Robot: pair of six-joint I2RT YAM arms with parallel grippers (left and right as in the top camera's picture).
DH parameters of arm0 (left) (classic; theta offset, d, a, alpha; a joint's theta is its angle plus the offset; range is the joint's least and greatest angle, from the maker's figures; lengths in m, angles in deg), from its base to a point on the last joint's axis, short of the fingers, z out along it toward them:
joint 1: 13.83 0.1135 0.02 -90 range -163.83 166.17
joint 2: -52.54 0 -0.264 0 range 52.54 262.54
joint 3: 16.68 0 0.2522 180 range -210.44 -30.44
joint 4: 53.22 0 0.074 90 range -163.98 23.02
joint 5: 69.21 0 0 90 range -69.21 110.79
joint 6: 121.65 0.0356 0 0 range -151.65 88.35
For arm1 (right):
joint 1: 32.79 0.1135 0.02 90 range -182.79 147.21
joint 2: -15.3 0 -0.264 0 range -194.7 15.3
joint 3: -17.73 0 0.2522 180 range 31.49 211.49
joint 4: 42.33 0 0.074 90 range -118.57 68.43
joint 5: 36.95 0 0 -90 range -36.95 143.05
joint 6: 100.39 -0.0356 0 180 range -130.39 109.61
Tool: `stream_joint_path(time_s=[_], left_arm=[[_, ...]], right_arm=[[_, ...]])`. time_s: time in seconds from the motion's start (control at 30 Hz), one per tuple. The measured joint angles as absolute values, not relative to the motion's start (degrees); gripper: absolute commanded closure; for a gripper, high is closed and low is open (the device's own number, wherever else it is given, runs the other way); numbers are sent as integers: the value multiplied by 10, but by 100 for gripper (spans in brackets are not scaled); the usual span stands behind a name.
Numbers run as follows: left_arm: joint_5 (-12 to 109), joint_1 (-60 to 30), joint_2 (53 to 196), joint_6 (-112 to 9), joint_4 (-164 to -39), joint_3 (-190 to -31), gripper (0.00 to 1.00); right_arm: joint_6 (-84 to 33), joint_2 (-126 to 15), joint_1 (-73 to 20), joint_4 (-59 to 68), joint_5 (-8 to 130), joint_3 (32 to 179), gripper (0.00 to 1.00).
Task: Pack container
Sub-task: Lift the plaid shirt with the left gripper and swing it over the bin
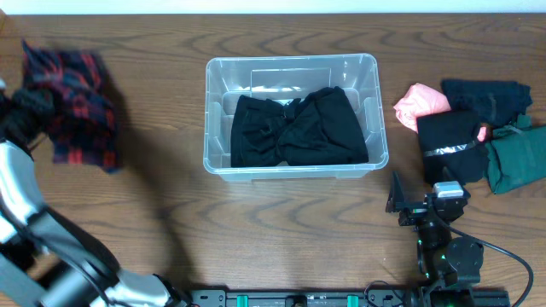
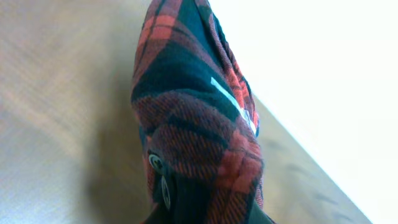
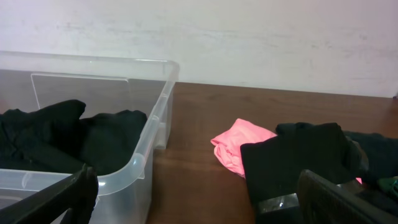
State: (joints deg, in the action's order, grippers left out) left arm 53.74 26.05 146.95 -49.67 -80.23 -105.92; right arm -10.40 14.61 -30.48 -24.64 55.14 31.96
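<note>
Red plaid clamped in left tool, dangling; could snag container rim to its right. Right tool open.

Container centre, garment inside; shirt far left; clothes pile right.

You will find nothing legible in any view. The clear rectangular panel on the far wall of the container shows no print that you can make out. The thin white strip on the red plaid cloth at the left shows no readable letters. The shiny band across the black garment at the right gives you no text either.
</note>
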Motion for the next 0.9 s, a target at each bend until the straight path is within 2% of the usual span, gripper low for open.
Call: stream_joint_path(time_s=[0.33,0.67,0.9], left_arm=[[632,127,1285,-454,-839,-1059,94],[830,19,1269,-433,-839,-1059,94],[887,-42,1269,-383,-838,-1059,94]], right_arm=[[-104,146,-305,-246,551,320,1],[-104,146,-305,-246,551,320,1],[-104,146,-305,-246,551,320,1]])
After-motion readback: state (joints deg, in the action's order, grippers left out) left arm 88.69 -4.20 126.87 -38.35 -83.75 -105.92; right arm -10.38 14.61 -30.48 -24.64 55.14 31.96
